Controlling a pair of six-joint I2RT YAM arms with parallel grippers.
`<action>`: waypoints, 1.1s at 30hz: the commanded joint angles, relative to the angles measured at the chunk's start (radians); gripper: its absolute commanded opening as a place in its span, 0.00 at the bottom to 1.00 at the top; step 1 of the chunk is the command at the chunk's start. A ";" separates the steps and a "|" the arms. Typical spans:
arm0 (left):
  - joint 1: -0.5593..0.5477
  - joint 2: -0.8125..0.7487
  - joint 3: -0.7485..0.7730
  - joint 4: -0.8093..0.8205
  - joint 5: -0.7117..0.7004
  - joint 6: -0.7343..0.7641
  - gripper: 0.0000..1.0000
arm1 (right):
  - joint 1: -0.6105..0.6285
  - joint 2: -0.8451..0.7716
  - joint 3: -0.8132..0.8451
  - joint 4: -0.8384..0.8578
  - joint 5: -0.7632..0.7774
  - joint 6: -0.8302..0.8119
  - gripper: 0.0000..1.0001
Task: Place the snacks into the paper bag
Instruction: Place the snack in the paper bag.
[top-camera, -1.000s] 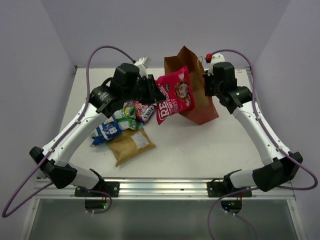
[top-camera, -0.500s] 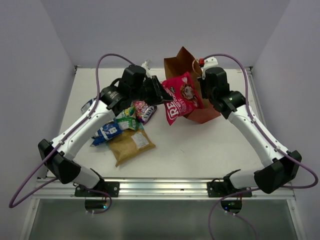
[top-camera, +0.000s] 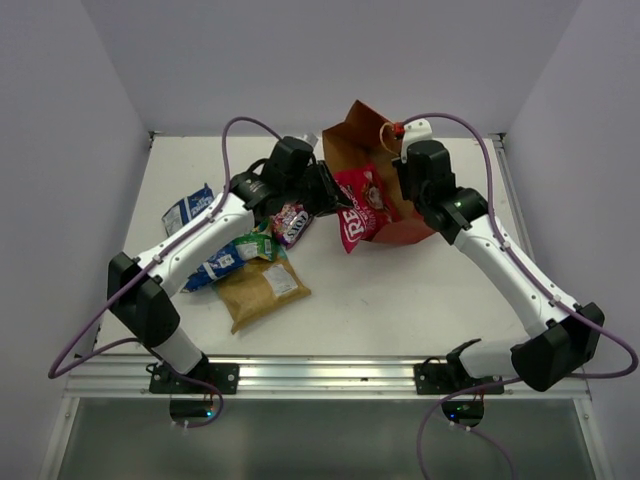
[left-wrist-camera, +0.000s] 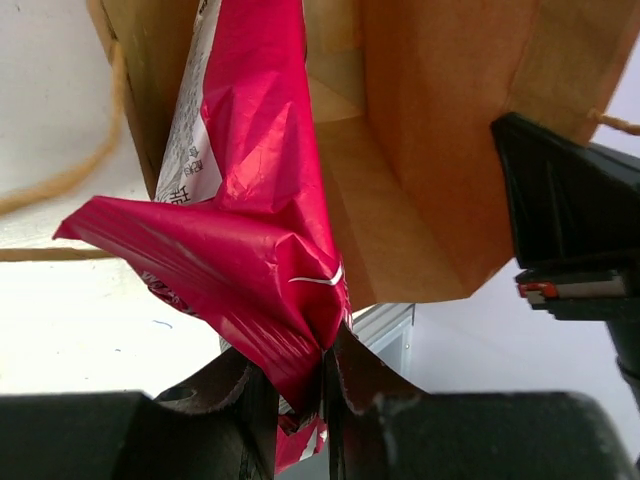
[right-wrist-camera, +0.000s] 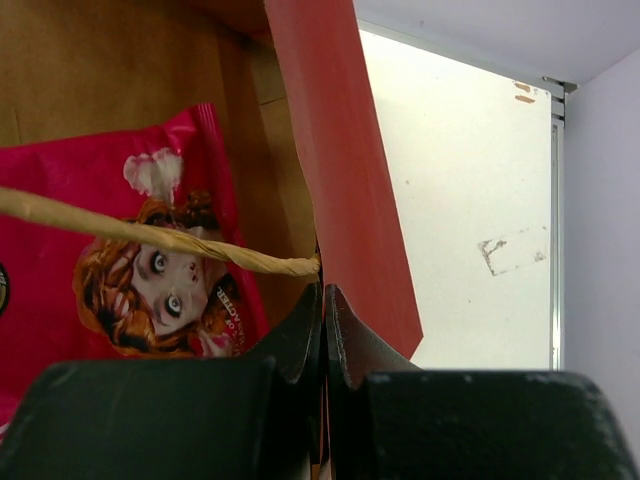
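Left gripper (left-wrist-camera: 322, 365) pinching corner of pink packet (top-camera: 362, 205), packet partly in paper bag (top-camera: 352, 135) mouth, upper centre of frame. Right gripper (right-wrist-camera: 322, 300) clamped on bag wall. Other packets (top-camera: 262, 285) heaped left of centre

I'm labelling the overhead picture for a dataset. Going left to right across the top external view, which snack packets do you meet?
Lone blue-and-white packet → tan-brown packet → purple candy packet → large pink packet. The green packet and second blue-and-white packet overlap these, so I leave them out.
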 joint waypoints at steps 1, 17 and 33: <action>0.004 -0.042 -0.076 0.138 0.027 -0.042 0.00 | 0.009 -0.032 0.005 0.080 0.023 -0.007 0.00; -0.016 0.078 -0.190 0.446 0.052 -0.144 0.03 | 0.021 -0.017 0.010 0.064 0.010 0.027 0.00; -0.019 0.101 -0.190 0.385 0.004 -0.099 0.49 | 0.021 -0.014 0.010 0.064 0.014 0.030 0.00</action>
